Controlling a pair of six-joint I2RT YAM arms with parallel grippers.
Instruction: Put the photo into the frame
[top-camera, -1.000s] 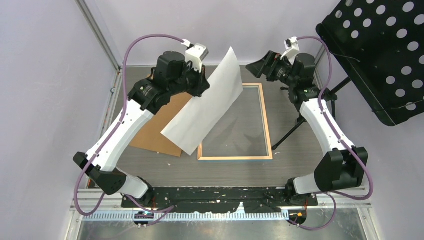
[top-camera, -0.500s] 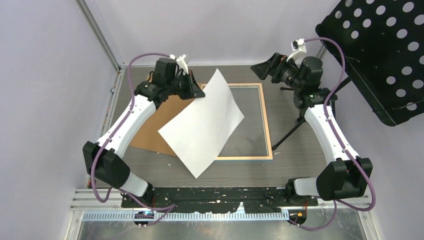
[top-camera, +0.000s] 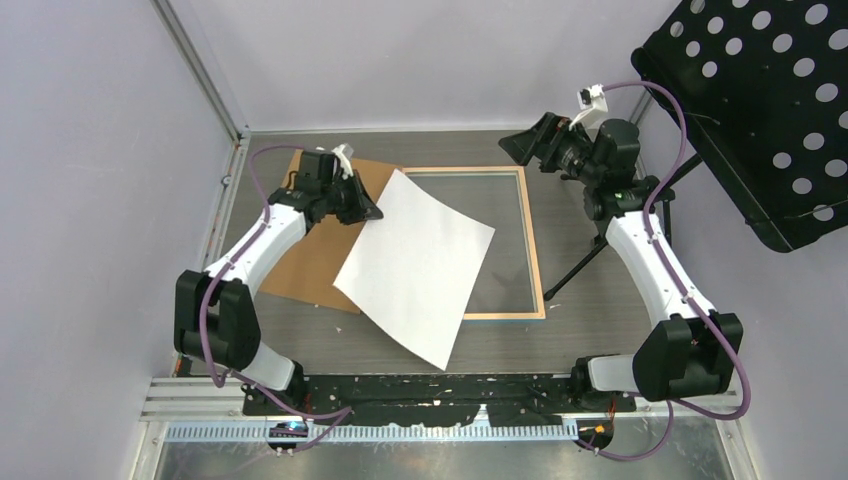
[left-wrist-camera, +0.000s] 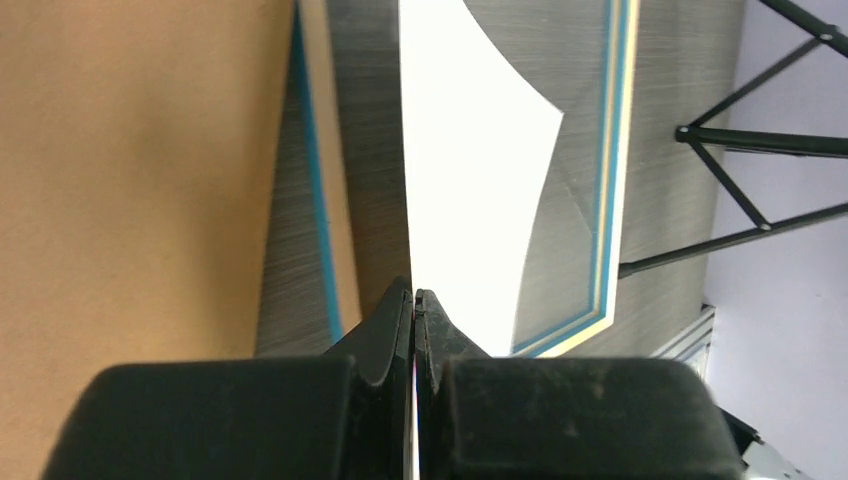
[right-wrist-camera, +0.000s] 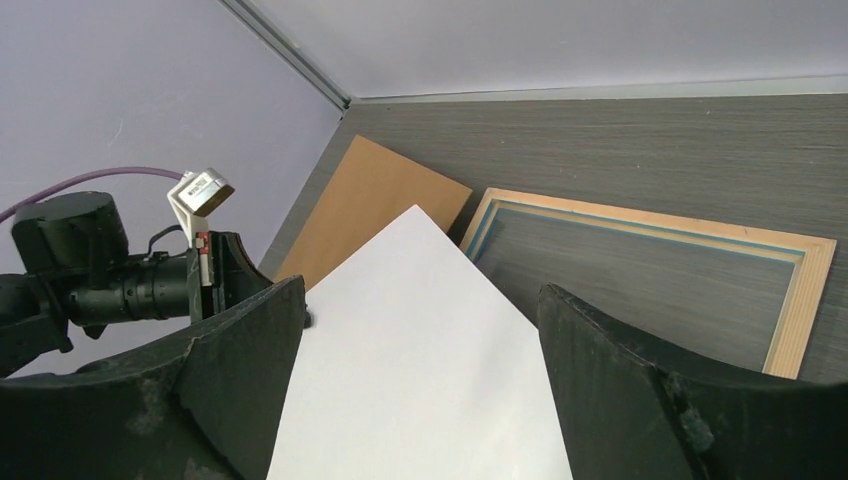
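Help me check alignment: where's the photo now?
Top view, mid-table: the large white-backed rectangular photo, pinched in the left arm's shut jaws, slants across the thin wood-coloured rectangular frame's left side, beside the flat brown board.

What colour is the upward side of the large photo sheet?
Plain white, no print visible on the large rectangular photo sheet; clearest in the top external view.

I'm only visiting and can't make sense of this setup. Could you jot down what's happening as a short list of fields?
photo: white back up, held in the air, skewed over the frame's left side
frame: flat on the table, wood-coloured side up
left jaws: shut on the photo's left edge
right jaws: wide open, empty, near the frame's far right corner
backing board: brown, left of the frame, partly covered by the photo
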